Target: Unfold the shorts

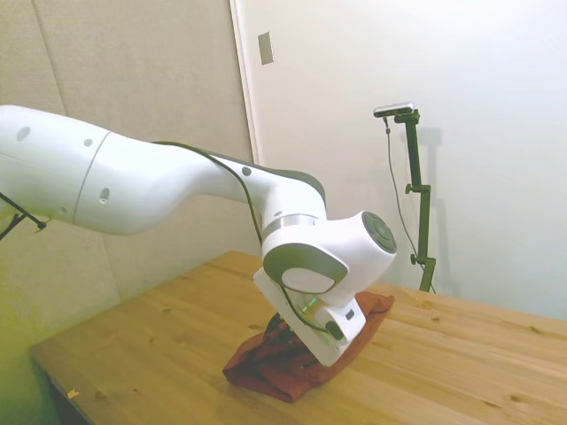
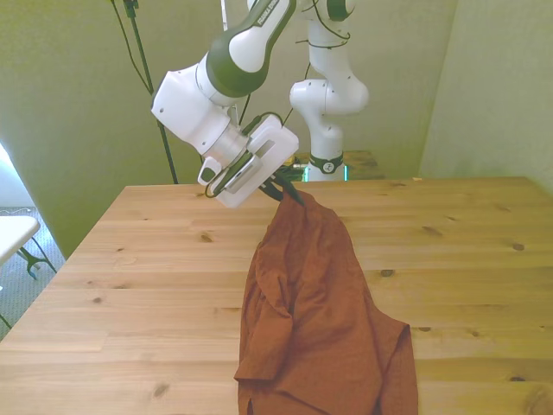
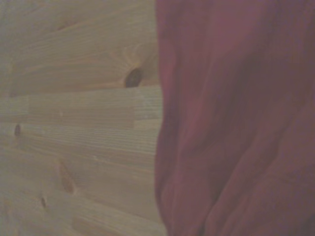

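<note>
Nearest the front camera, the shorts (image 2: 324, 333) spread wide across the counter (image 2: 130, 294), rumpled, with folds running lengthwise. Follow the cloth away from the camera and it narrows, rising to a peak off the wood. At that peak sits the hand (image 2: 289, 192), its dark fingers pressed together on the gathered top edge of the shorts, pinching it. In the side view the hand is tucked behind the white wrist, low over the cloth heap (image 1: 297, 359), so the fingers are hidden there. The wrist view shows only folded cloth (image 3: 236, 123) beside bare planks.

This looks like the lift-and-drag step: one edge is up, the rest lies bunched. Next, I'd judge, the hand should pull that edge farther from the front camera and lay it down flat, keeping tension so the folds open without sliding the whole garment.
</note>
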Motion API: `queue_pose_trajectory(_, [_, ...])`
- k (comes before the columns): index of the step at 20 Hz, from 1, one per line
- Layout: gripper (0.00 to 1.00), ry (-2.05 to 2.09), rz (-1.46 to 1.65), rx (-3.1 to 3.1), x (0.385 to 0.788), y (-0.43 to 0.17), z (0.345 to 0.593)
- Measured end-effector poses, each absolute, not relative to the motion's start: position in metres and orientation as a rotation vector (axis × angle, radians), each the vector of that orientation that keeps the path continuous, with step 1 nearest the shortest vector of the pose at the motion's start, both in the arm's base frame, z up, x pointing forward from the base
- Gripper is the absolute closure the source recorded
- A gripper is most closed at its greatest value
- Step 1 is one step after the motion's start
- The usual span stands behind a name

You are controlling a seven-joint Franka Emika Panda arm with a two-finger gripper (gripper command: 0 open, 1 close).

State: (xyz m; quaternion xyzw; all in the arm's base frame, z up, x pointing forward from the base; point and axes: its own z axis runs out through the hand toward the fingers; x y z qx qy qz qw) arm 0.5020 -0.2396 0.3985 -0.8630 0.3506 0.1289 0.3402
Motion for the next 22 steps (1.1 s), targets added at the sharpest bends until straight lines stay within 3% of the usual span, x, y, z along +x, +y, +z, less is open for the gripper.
queue_pose_trajectory(6, [1.0, 0.76, 0.308, -2.329, 0.526, -0.165, 0.431])
queue_pose_trajectory(7, [0.0, 0.739, 0.294, -2.353, 0.53, -0.153, 0.432])
queue_pose_trajectory(11, [0.0, 0.612, 0.318, -2.45, 0.54, -0.093, 0.427])
queue_pose_trajectory(15, [0.0, 0.547, 0.331, -2.509, 0.54, -0.045, 0.405])
queue_pose_trajectory(19, [0.0, 0.532, 0.363, -2.525, 0.53, -0.024, 0.383])
queue_pose_trajectory(22, [0.0, 0.538, 0.341, -2.534, 0.531, -0.019, 0.382])
